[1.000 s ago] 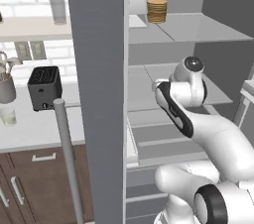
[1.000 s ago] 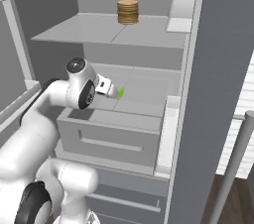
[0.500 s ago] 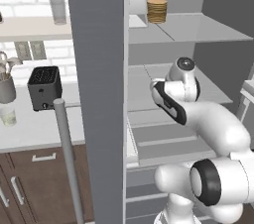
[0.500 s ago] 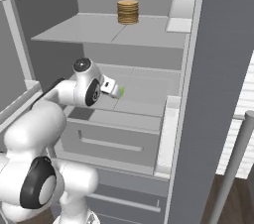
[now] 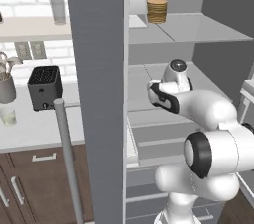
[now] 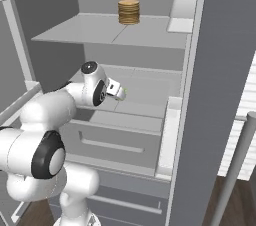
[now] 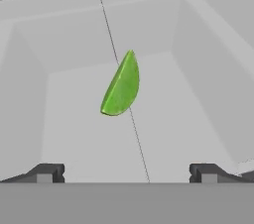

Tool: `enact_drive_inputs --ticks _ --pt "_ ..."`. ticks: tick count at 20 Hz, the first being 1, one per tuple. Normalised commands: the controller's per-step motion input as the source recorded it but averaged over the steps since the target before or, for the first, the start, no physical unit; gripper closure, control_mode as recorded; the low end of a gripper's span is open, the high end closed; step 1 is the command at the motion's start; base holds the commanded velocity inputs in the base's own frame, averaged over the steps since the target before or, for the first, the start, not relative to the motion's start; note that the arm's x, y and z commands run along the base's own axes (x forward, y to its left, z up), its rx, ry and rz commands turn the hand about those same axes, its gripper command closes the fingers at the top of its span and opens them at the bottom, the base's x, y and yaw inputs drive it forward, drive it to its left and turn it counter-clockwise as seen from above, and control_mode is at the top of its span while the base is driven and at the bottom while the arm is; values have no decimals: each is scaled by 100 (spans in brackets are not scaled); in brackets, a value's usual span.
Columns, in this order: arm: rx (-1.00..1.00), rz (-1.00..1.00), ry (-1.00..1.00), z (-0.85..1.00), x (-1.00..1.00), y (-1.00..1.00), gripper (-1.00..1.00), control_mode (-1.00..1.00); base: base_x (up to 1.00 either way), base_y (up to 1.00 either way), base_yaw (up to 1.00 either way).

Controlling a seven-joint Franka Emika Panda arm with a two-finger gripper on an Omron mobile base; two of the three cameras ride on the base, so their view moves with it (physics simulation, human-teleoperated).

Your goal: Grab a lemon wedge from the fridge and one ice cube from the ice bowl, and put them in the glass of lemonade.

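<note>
Pincer (image 7: 126, 172) spread wide, empty, aimed at lemon wedge (image 7: 120, 86) on fridge (image 6: 150, 35) shelf (green-looking). Wedge not yet grabbed; ice cube & both drops into glass left.

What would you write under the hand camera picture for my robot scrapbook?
Open jaws face a green lemon wedge lying on the pale fridge shelf, not yet touching it.

arm (image 5: 208, 114): bent, reaching forward | fingers (image 7: 44, 172): spread wide, holding nothing
</note>
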Motion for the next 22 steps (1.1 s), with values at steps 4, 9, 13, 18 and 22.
enact_drive_inputs --ticks 4,9,13,18,22 --pt "0 -1 4 -20 41 -9 -100 -100 0 0 0" --pt "0 -1 4 -22 41 -8 -100 -100 0 0 0" --pt "0 0 3 -26 41 -4 -100 -100 0 0 0" --pt "0 -1 2 -25 41 -3 -100 -100 0 0 0" --pt "0 -1 2 -24 43 -1 -100 -100 0 0 0"
